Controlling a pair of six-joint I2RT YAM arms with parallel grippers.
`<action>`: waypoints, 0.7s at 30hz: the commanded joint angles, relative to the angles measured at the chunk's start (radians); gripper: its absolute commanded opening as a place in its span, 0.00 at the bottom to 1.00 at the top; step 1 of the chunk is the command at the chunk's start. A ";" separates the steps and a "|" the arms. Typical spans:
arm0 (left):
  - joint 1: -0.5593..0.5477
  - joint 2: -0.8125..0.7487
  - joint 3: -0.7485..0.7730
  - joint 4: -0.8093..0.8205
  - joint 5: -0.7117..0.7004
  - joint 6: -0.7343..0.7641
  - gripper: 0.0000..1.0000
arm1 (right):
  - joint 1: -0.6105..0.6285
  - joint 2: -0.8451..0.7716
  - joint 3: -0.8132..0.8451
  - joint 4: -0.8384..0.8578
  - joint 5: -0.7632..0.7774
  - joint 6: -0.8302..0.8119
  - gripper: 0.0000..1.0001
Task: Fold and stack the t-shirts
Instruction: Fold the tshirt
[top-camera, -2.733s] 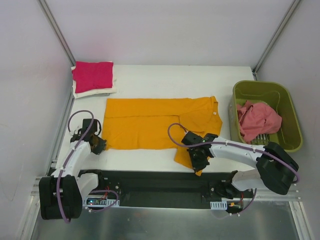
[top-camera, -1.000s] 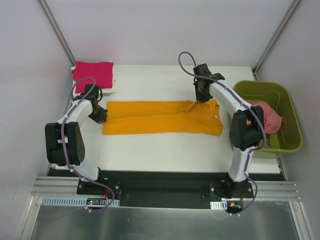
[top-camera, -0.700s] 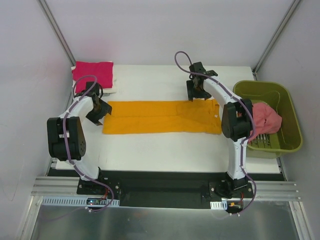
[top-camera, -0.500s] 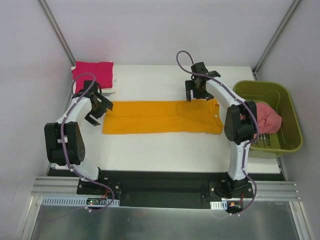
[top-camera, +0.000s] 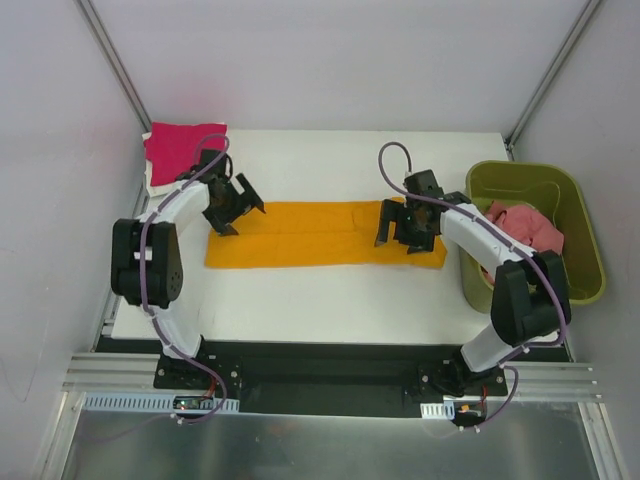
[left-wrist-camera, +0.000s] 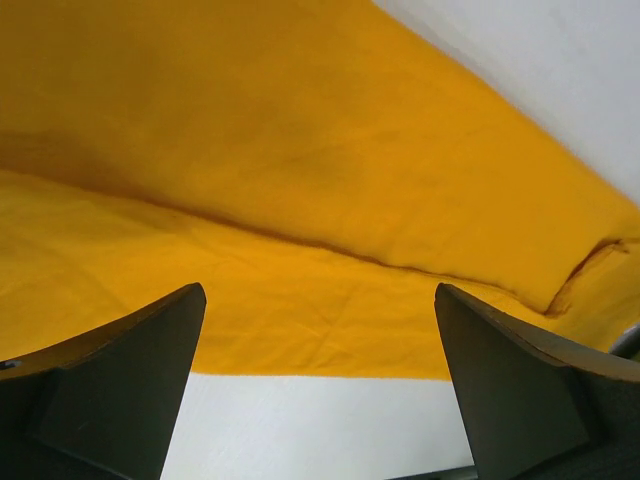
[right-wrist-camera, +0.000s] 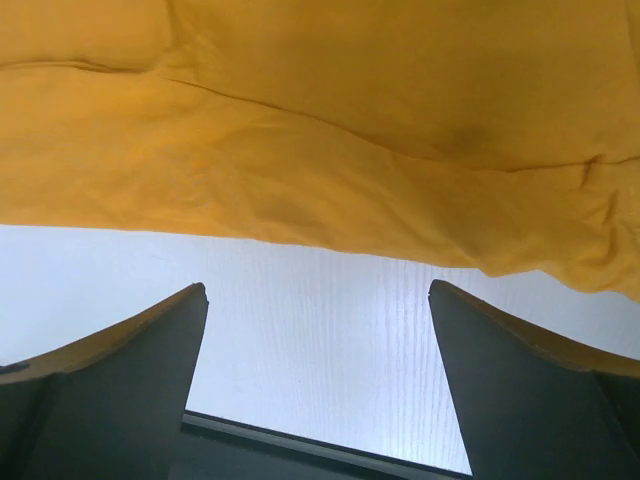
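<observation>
white table (top-camera: 330, 300) inside a pale-walled enclosure, with the work laid out across its middle. the orange-yellow t-shirt (top-camera: 310, 235) lies flat there, already folded into a long narrow strip. its long axis runs left to right, with the collar end at the right, close to the bin.

the left gripper (top-camera: 236, 210) hangs over the strip's left end, at its far edge. its jaws are spread wide with nothing between them, and its wrist view looks straight down on orange cloth with a fold line crossing it. the right gripper (top-camera: 400, 238) hangs over the right end, near the collar. it too is spread and empty, and its wrist view shows the shirt's near hem with bare table beyond it.

so each arm has 1 end of the strip directly beneath it. the next fold probably has to bring 1 short end over the other along that left-right axis.

further out, the magenta t-shirt (top-camera: 175, 150) sits folded at the far-left corner on top of the white t-shirt (top-camera: 150, 182). that makes a stack of 2, and the left arm is the nearer one to it. the salmon-pink t-shirt (top-camera: 520, 228) is crumpled in the olive-green bin (top-camera: 583, 225) at the right, unfolded, just beside the right arm.
</observation>
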 joint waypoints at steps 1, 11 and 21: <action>-0.052 0.113 0.053 -0.005 0.087 0.052 0.99 | -0.001 0.057 0.000 0.067 0.007 0.048 0.97; -0.110 -0.047 -0.277 -0.005 0.076 -0.012 0.99 | -0.068 0.414 0.343 -0.081 0.048 -0.018 0.97; -0.635 -0.417 -0.432 0.012 0.030 -0.258 0.99 | -0.085 0.950 1.294 -0.190 -0.146 -0.322 0.97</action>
